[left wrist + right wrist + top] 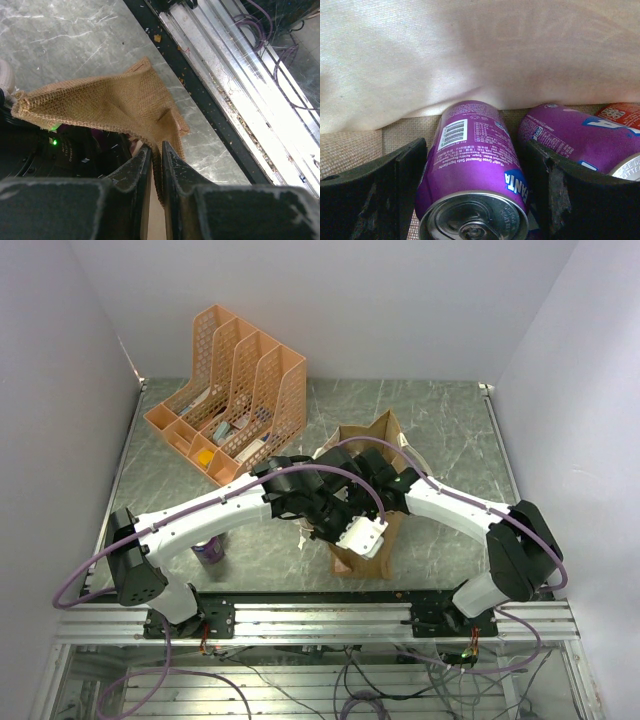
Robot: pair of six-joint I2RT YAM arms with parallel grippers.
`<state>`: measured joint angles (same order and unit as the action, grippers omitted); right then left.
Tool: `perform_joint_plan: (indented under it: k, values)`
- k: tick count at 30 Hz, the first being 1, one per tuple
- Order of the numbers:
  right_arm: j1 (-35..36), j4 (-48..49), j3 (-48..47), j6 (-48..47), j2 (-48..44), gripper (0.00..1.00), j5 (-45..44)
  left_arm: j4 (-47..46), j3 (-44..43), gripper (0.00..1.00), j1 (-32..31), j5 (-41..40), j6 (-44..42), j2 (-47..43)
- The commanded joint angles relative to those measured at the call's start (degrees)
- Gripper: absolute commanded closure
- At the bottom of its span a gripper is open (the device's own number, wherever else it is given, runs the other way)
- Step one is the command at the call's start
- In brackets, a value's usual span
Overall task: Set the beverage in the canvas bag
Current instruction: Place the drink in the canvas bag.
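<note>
The canvas bag (386, 436) stands near the table's front middle, with both arms meeting over its mouth. My left gripper (156, 146) is shut on the bag's woven rim (115, 100) and holds a fold of it between its tips. My right gripper (477, 145) is down inside the bag, its fingers standing open on either side of a purple Fanta can, the beverage (470, 165). That can lies on its side on the bag's floor. A second purple can (570, 135) lies beside it to the right. Pale lining (470, 50) fills the view behind them.
An orange mesh file organiser (235, 390) stands at the back left with papers in it. Another purple can (209, 550) stands on the table by the left arm's base. The aluminium frame rail (240, 80) runs along the table's near edge.
</note>
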<state>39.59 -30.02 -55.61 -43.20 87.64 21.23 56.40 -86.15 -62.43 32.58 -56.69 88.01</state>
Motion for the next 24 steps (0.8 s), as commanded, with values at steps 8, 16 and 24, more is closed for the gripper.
perform_joint_plan:
  k: [8,16,24]
  values:
    - [-0.23,1.43,0.01,2.11,-0.55,0.28,0.64,2.71,-1.5,0.76,0.47,-0.41,-1.18,1.08]
    - [-0.82,-0.77,-3.54,4.49,-2.35,0.21,3.76,3.2,-2.09,0.69,0.47,-0.5,-1.45,0.71]
    - [-1.29,-2.77,-6.05,5.76,-3.55,0.11,4.48,3.42,-2.44,0.67,0.43,-0.8,-1.84,0.59]
